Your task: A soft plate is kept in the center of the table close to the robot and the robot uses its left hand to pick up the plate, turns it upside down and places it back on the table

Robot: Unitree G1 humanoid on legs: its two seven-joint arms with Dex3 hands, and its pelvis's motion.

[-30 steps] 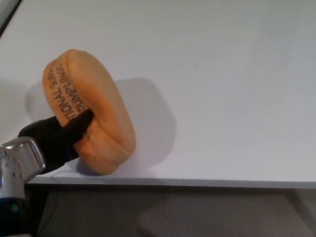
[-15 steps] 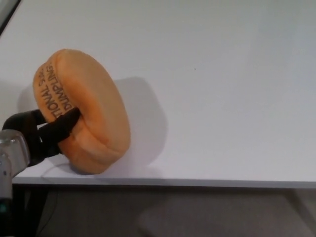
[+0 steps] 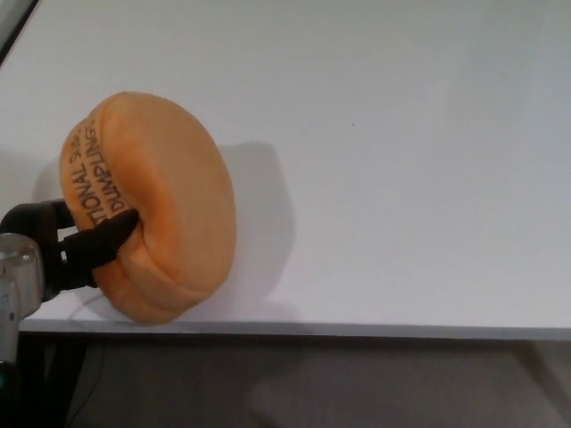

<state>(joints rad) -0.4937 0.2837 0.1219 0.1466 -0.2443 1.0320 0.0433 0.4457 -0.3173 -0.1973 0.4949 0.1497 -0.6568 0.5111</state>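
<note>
Plate (image 3: 156, 223) is the only object in play, a soft orange cushion-like disc with dark printed lettering on its rim, and the head view shows it standing nearly on edge just to the right of the left hand (image 3: 76, 245). It is tilted so that the lettered rim turns toward the hand and the plain broad side faces the camera. Its lower edge seems to sit at or just above the table (image 3: 401, 160), close to the near edge; whether it truly touches cannot be told, though its shadow falls on the surface directly beyond it.

The left hand grips the plate, one black finger (image 3: 107, 239) pressed into the lettered rim and the rest of the hand in view to the left of the plate. The soft body dents slightly where the finger bears on it, which suggests a pinch firm enough to hold a yielding thing that would otherwise sag. The silver wrist shows at the far left of the picture.

Holding it on edge fits the middle of the flip: the plate is neither flat one way nor the other, so the turn looks about half made. The grip at the near side of the rim leaves the far side free to swing over and come down on the open table beyond the hand.

The right hand does not show.
</note>
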